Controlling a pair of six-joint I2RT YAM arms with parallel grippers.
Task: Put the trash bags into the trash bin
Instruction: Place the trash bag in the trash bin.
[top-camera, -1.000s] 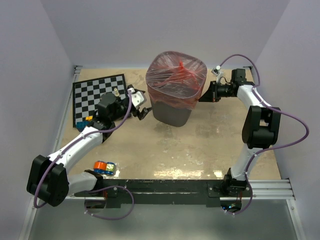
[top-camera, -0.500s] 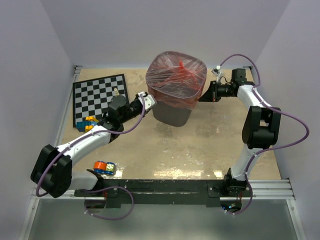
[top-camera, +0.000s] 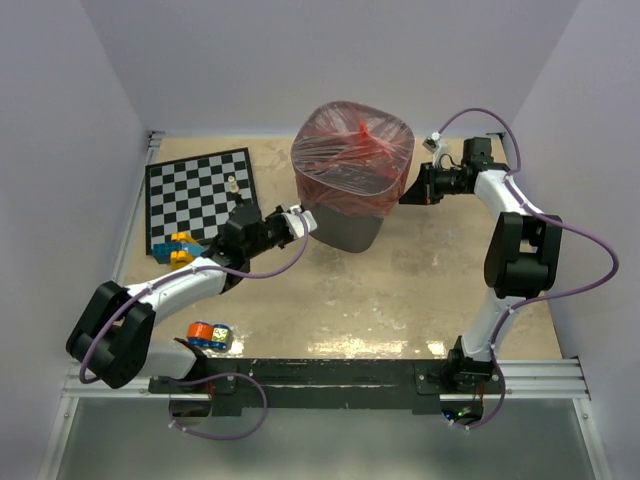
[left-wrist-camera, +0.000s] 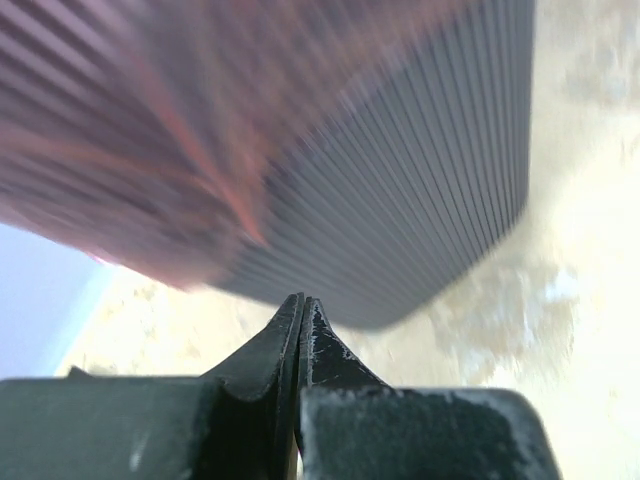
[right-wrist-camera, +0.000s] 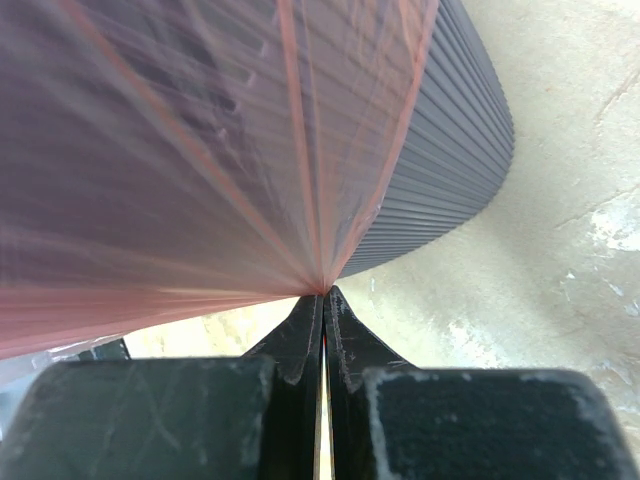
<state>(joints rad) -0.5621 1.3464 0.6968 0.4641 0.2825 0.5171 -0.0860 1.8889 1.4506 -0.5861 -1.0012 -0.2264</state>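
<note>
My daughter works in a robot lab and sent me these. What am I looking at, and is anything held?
These are two robot arms bolted to the near edge of a table. The wide picture comes from a camera above and behind them; the close-ups come from a camera on each wrist. On the table stand a ribbed bin with a red plastic bag stretched over its rim, a chessboard, coloured blocks and a small toy. The right end effector is shut on the bag's film beside the bin. The left end effector is shut too, close to the bin; nothing shows in its grip.
</note>
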